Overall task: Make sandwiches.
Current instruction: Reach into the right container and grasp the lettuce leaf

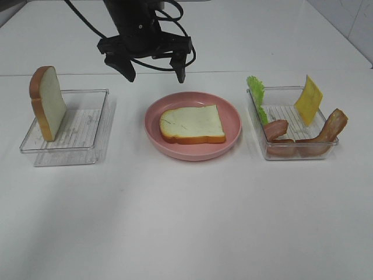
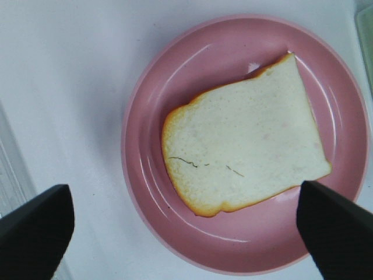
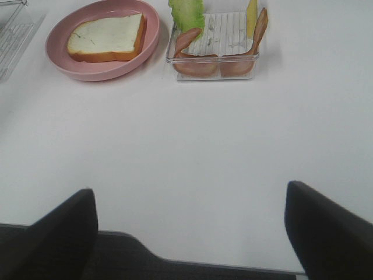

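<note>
One white bread slice (image 1: 192,123) with brown crust lies flat on the pink plate (image 1: 233,137). It also shows in the left wrist view (image 2: 247,134) and the right wrist view (image 3: 108,36). A second slice (image 1: 48,102) stands upright in the left clear tray (image 1: 87,125). The right clear tray (image 1: 285,112) holds a lettuce leaf (image 1: 256,93), a cheese square (image 1: 308,99) and bacon strips (image 1: 327,131). My left gripper (image 1: 154,73) hangs open and empty above the plate's far side (image 2: 185,245). My right gripper (image 3: 192,239) is open and empty, well back from the trays.
The plate rim (image 2: 145,99) fills the left wrist view. In the right wrist view the plate (image 3: 58,35) and the ingredient tray (image 3: 224,35) lie far ahead across bare white table. The left arm's cables hang at the back.
</note>
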